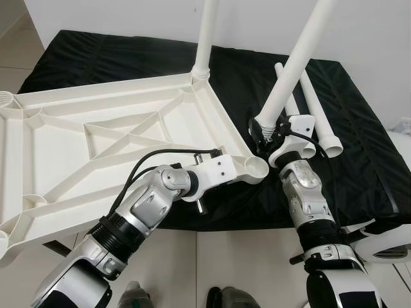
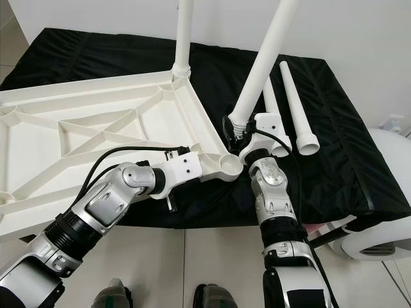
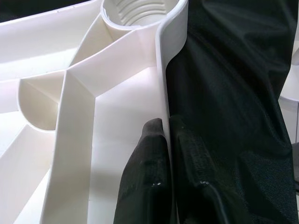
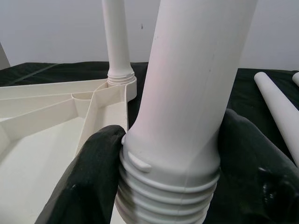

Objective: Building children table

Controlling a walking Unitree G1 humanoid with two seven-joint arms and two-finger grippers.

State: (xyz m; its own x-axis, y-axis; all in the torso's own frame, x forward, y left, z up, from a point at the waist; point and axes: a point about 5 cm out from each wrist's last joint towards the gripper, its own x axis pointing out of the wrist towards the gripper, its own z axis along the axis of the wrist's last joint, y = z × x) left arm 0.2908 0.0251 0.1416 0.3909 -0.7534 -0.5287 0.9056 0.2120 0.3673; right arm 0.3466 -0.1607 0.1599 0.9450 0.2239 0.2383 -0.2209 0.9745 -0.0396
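The white ribbed-plastic tabletop (image 1: 96,147) lies underside-up on a black cloth-covered worktop (image 1: 359,160), one smooth tube leg (image 1: 205,38) already upright at its 12 o'clock corner. The left pincer (image 3: 166,154) pinches the thin rim beside the threaded corner socket (image 1: 255,168). The right pincer (image 4: 168,168) clasps a second leg (image 1: 292,64) above its ribbed thread, tilted toward 1 o'clock.

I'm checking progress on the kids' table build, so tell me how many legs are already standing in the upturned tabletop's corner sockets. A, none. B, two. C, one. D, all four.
C: one table leg stands upright in the far corner socket of the tabletop; the right gripper holds a second leg beside the empty near socket, two more legs lie on the black cloth, and the left gripper pinches the tabletop's rim.
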